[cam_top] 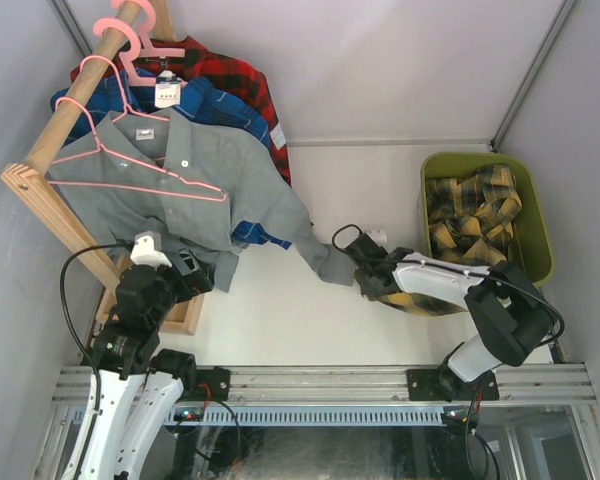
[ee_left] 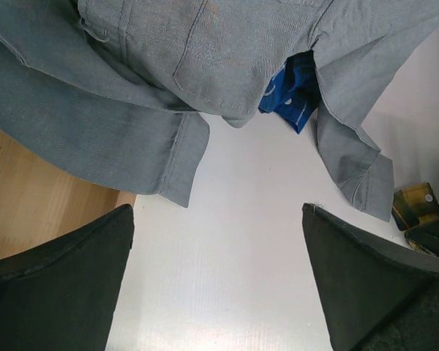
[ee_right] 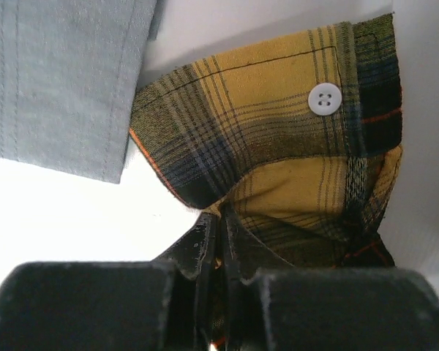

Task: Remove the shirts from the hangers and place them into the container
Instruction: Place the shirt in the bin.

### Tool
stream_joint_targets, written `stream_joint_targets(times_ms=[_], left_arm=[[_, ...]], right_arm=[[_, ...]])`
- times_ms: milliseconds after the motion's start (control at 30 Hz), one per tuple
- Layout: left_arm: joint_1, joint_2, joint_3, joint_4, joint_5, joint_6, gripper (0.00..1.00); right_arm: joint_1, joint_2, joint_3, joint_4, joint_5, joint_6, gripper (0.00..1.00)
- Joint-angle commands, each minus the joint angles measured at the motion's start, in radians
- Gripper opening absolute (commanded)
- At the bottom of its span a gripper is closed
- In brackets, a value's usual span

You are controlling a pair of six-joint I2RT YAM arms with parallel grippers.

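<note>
My R gripper (ee_right: 218, 230) is clenched on a sleeve of the yellow-black plaid button shirt (ee_right: 278, 124); rest of it's piled in the olive-green plastic bin (cam_top: 470, 157) at the tabletop's right edge. L gripper (ee_left: 218, 212) hangs wide open near the left edge, under the plain grey shirt (cam_top: 180, 170).

At three o'clock we see the yellow-black plaid shirt (cam_top: 470, 215) and olive-green bin (cam_top: 480, 157). At ten: grey shirt (cam_top: 180, 180), blue plaid shirt (cam_top: 210, 105), red-black plaid shirt (cam_top: 230, 75), pink hangers (cam_top: 130, 45).
</note>
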Motion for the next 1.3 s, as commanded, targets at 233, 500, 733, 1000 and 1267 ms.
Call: stream_joint_targets(times_ms=[233, 500, 733, 1000, 1267], left_arm=[[0.008, 0.007, -0.022, 0.045, -0.003, 0.018, 1.0], [0.008, 0.017, -0.023, 0.048, 0.008, 0.02, 1.0], [0.007, 0.001, -0.026, 0.05, 0.012, 0.02, 1.0], [0.008, 0.0, -0.024, 0.047, 0.004, 0.018, 1.0], [0.008, 0.014, -0.026, 0.051, 0.008, 0.017, 1.0]], right_arm=[[0.029, -0.651, 0.096, -0.113, 0.284, -0.07, 0.0], [-0.261, -0.774, 0.394, -0.007, 0.358, -0.374, 0.0], [-0.621, -0.489, 0.711, -0.117, 0.196, -0.359, 0.0], [-0.751, -0.216, 0.456, -0.214, -0.088, -0.307, 0.0], [-0.774, -0.227, 0.18, -0.122, -0.229, -0.296, 0.02]])
